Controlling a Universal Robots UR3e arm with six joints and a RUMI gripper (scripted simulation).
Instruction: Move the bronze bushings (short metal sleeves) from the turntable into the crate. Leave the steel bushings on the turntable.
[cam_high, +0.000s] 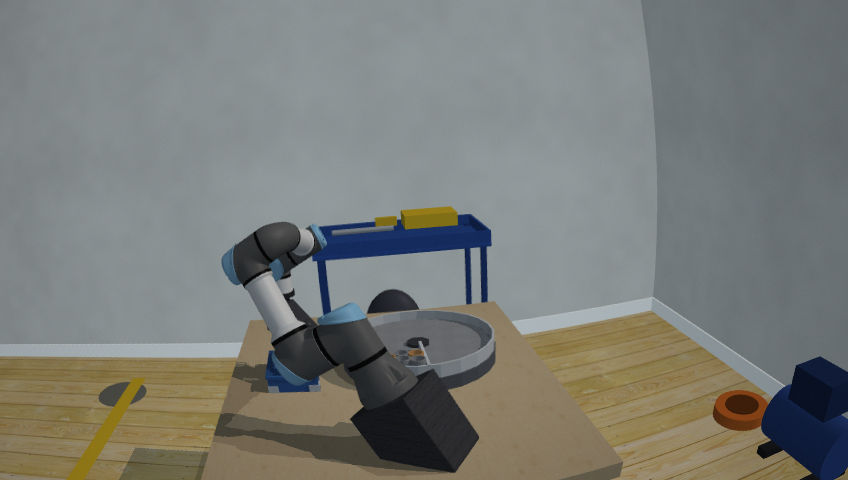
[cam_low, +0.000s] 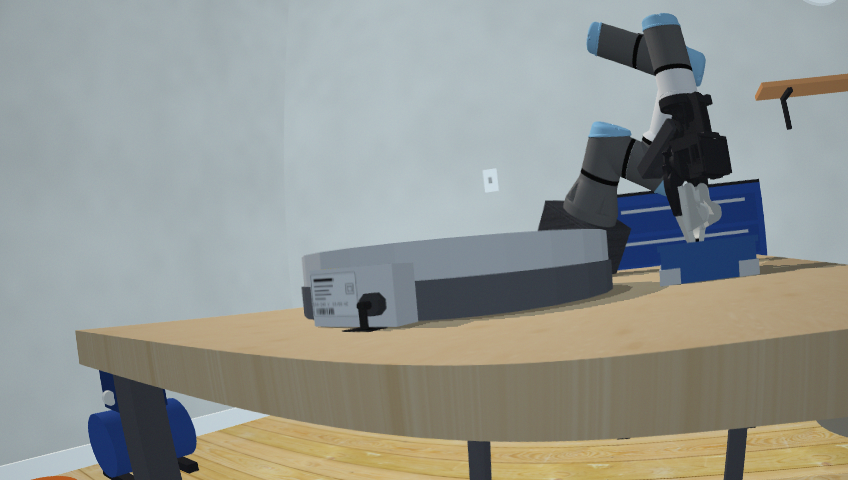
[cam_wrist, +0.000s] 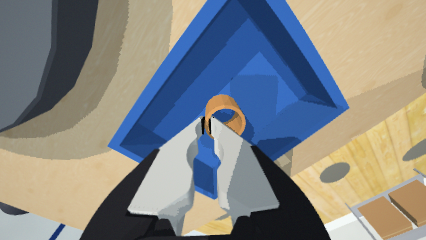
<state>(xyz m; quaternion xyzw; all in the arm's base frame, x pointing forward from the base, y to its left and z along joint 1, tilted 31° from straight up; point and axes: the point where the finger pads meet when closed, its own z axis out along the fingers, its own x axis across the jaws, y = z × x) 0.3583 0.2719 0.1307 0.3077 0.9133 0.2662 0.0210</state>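
Claw (cam_low: 695, 239) (cam_wrist: 206, 117) clenching a bronze bushing (cam_wrist: 220, 102) by its wall at wrist-view centre, crate (cam_high: 294, 385) (cam_low: 708, 261) (cam_wrist: 172, 62) wall hiding it at exterior right; arm (cam_high: 363, 347) (cam_low: 601, 160) partly covering turntable (cam_high: 458, 371) (cam_low: 505, 255) (cam_wrist: 25, 60), lower centre from top

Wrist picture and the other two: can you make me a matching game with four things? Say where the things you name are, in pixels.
1. Bronze bushing (cam_wrist: 218, 101)
2. Crate (cam_high: 292, 387) (cam_low: 708, 261) (cam_wrist: 165, 75)
3. Turntable (cam_high: 484, 352) (cam_low: 505, 255) (cam_wrist: 25, 60)
4. Big box (cam_high: 429, 218)

A. Round and grey, with a raised rim
B. Yellow, on the blue cart (cam_high: 410, 242)
C. Pinched by the gripper (cam_low: 695, 239) (cam_wrist: 207, 120)
D. Blue, below the fingertips

Right pairs: 1-C, 2-D, 3-A, 4-B
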